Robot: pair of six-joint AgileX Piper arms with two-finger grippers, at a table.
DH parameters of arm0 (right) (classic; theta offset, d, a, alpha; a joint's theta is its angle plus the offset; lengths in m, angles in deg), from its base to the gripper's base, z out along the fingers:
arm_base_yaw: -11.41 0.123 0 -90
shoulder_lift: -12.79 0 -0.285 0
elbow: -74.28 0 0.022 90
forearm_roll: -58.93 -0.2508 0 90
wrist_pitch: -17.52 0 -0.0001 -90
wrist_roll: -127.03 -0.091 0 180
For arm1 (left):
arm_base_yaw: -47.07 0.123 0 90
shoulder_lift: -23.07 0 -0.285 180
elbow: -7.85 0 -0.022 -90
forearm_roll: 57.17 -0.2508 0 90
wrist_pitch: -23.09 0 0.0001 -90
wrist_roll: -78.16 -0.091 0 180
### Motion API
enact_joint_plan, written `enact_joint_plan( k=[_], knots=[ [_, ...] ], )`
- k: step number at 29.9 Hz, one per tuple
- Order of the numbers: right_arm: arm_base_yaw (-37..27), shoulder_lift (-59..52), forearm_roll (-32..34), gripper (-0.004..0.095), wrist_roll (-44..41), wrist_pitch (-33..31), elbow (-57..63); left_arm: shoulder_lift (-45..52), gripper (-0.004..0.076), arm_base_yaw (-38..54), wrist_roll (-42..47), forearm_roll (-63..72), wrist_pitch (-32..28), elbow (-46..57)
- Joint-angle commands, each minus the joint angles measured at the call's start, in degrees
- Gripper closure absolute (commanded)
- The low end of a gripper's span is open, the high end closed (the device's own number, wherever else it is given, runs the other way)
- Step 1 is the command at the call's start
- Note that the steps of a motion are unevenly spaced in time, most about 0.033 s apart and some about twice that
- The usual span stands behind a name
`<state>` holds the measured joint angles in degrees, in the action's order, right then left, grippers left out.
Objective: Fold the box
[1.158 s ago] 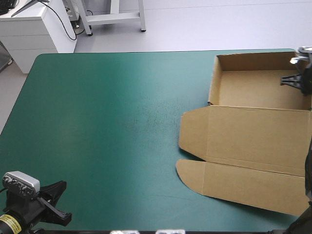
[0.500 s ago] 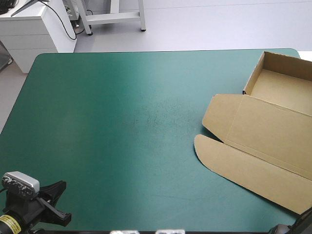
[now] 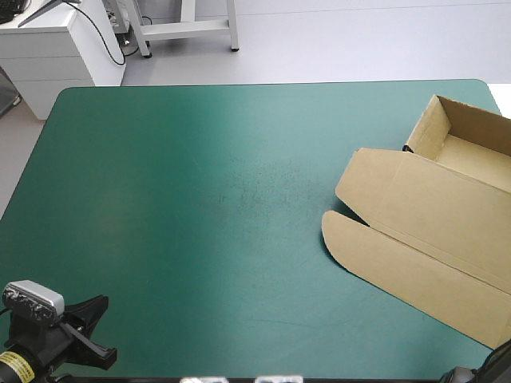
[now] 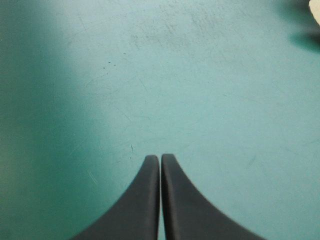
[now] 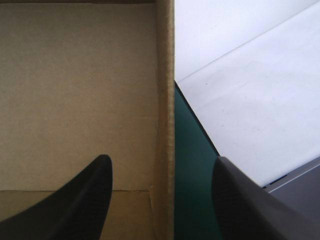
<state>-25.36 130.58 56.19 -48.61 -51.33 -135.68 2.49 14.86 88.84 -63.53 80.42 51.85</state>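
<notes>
The brown box [image 3: 431, 231] lies at the table's right side, turned askew. Its tray [image 3: 471, 152] has raised walls at the far right, and the lid with a rounded flap [image 3: 359, 247] lies flat toward the front. In the right wrist view my right gripper [image 5: 162, 158] is open and straddles one tray wall [image 5: 165, 75]: one finger is over the tray floor [image 5: 75, 90], the other outside it. It is out of the high view. My left gripper [image 3: 102, 329] is shut and holds nothing at the front left corner, hovering over bare cover [image 4: 160, 157].
The table's right edge [image 5: 195, 125] runs just outside the straddled wall, with pale floor beyond it. The tray and lid reach the high view's right border. A wide stretch of teal-green cover [image 3: 200, 207] separates the left gripper from the box.
The box has slid to the right and turned, so it now lies askew. The right gripper, seen earlier at the tray's right wall, has left the high view. The left arm has not moved.
</notes>
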Motion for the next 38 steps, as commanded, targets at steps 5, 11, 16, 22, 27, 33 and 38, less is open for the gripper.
enact_joint_plan(
  k=[5,11,16,22,27,33,38],
  knots=[
    [-0.29,-8.84,-11.49,0.0895,2.26,-1.32,-7.85,-0.81,0.0731,-0.24,0.49,-0.28,-4.02,-1.31],
    [6.15,-17.85,-22.91,0.0907,9.11,-2.43,-6.33,-0.75,0.0731,-0.24,0.49,-0.28,-2.1,-1.31],
    [17.88,-22.84,-20.05,0.0907,9.34,-2.43,-0.62,-0.75,0.0731,-0.24,0.49,2.55,-0.97,-1.31],
    [33.94,-29.59,-14.31,0.0907,8.67,-2.07,11.8,-0.52,0.0731,-0.24,-1.07,2.21,-3.05,-1.31],
    [44.37,-39.13,-2.8,0.0908,5.35,6.37,25.2,1.33,0.0731,-0.24,-2.83,2.23,-7.38,-1.31],
    [47.7,-54.12,-0.9,0.091,5.61,19.82,44.08,2.43,0.0731,-0.24,-3.33,2.56,-6.8,-1.31],
    [47.7,-68.82,0.4,0.091,5.73,28.58,57.89,4.59,0.0731,-0.24,-3.55,2.83,-6.58,-1.31]
  ],
)
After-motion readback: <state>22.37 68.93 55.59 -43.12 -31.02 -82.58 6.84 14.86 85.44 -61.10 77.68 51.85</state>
